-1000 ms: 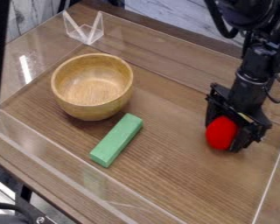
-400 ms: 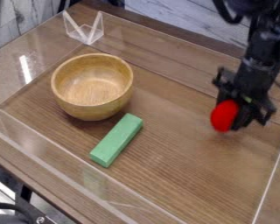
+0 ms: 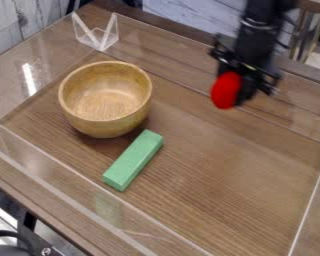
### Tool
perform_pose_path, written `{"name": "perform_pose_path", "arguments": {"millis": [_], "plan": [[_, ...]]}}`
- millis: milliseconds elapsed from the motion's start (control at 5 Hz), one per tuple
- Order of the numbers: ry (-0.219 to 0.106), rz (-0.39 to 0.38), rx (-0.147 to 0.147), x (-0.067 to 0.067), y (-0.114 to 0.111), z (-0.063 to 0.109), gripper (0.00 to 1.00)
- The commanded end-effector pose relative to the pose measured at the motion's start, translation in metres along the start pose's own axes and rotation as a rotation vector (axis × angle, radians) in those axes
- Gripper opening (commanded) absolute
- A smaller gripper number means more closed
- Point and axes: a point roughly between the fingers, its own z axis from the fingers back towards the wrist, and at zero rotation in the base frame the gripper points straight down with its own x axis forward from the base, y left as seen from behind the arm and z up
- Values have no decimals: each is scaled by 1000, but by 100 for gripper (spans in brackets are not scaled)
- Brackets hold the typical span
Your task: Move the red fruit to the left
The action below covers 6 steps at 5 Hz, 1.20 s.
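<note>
The red fruit is a small bright red rounded toy, held in the air above the wooden table. My black gripper hangs straight down from the top of the view and is shut on the fruit, with a finger on each side. The fruit hangs clear of the tabletop, to the right of the wooden bowl. Its stem end is hidden by the fingers.
A green block lies diagonally in front of the bowl. A clear folded stand sits at the back left. Clear low walls border the table at its front and left edges.
The gripper closed on the red fruit at the right side, lifted it off the table and carried it left and toward the back.
</note>
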Motion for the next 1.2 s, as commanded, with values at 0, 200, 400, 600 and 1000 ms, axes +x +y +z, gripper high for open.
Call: {"name": "perform_pose_path", "arguments": {"millis": [0,200,400,600,1000], "plan": [[-69,100,27,-2,50,16,0],[-72,174,28,3,88,23,0],[-81,216,34,1,114,27,0],[-71,301,36,-2,119,14,0],[-63,362,24,-4,118,3,0]]}}
